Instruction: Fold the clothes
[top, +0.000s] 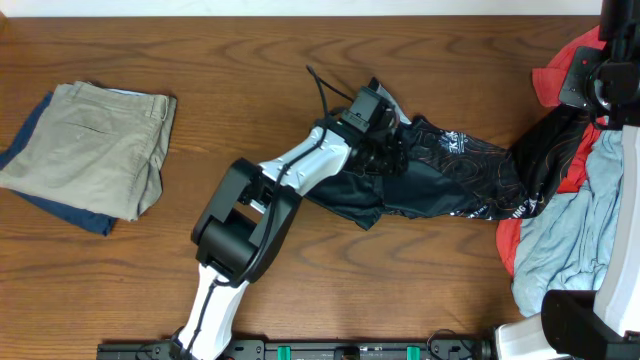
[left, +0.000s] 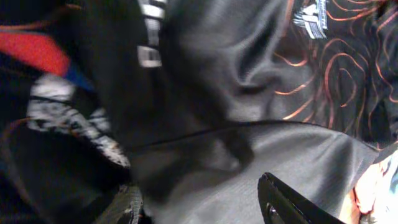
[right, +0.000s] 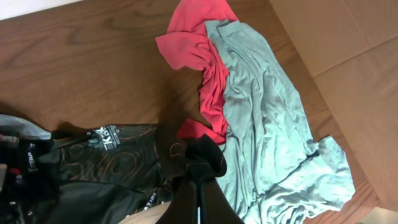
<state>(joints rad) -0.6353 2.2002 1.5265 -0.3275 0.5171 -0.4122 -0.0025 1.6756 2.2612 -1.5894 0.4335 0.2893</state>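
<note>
The jersey is stretched across the tabletop between both claws, seemingly so that it can be pulled flat for folding. One end is pinched in the fully closed right claw. The left claw is pressed into the cloth beneath it, and it is not clamped.

The left gripper has its fingertips buried in the jersey, so its jaw gap is unreadable; the left wrist view is smeared, one finger cut by the bottom edge. The jersey's white lettering is too small to read
</note>
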